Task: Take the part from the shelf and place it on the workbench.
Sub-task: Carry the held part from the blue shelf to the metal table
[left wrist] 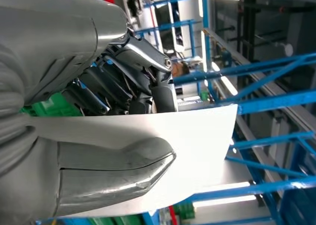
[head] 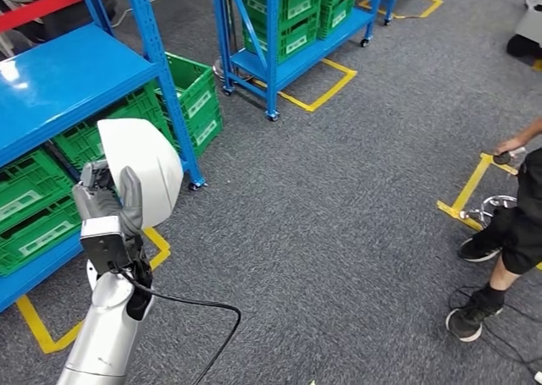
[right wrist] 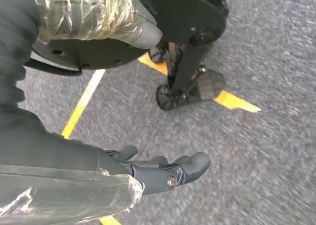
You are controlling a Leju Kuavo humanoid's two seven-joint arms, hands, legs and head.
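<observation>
From the head view we look down and forward over grey carpet [head: 319, 224], our left arm rising from the lower left corner with blue shelves [head: 58, 80] behind it. The left wrist camera sits close behind the left hand [left wrist: 111, 116], turned on its side, facing across the white part [left wrist: 201, 141] toward blue shelf frames. Both of these views share that hand, part and shelving. The right wrist camera hangs low behind the right hand [right wrist: 164, 170], facing the carpet and yellow floor tape [right wrist: 80, 109].
</observation>
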